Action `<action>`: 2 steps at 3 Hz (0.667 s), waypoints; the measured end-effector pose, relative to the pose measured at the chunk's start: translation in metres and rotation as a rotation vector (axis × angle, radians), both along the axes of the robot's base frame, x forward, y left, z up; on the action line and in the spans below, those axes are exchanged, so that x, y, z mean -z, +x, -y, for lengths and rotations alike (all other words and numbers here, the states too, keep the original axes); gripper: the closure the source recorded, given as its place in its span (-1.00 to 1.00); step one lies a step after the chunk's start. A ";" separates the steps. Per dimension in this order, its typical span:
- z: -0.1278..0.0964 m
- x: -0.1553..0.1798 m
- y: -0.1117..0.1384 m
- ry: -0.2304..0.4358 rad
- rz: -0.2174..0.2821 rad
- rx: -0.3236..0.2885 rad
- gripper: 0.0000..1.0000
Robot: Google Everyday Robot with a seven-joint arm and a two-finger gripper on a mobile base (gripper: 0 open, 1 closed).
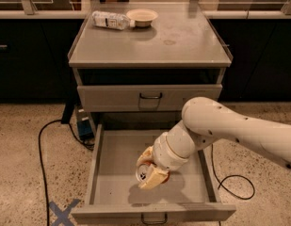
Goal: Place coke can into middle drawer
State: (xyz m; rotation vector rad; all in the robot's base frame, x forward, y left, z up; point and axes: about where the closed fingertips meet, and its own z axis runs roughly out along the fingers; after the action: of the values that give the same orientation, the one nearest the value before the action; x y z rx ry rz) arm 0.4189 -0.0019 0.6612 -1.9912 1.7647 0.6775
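The middle drawer (112,149) is pulled wide open at the bottom of the grey cabinet, its flat grey floor showing and its dark loop handle at the front edge. My gripper (149,170) is down inside the drawer, about midway across and near the front, shut on the coke can (145,173). Only the can's silver end and a bit of red show between the cream fingers (153,177). I cannot tell whether the can touches the floor. The white arm comes in from the right.
The upper grey drawer (149,97) is closed above. On the cabinet top (182,41) lie a plastic water bottle (110,20) and a small bowl (141,17). A black cable (41,145) and a blue tape cross (61,212) are on the floor at left.
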 end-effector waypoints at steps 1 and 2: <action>0.000 0.000 0.000 0.000 0.000 0.000 1.00; 0.000 0.022 0.020 -0.003 0.026 0.024 1.00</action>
State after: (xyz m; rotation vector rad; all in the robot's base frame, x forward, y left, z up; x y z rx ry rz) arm 0.4389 -0.0021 0.6388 -1.9689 1.7726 0.6394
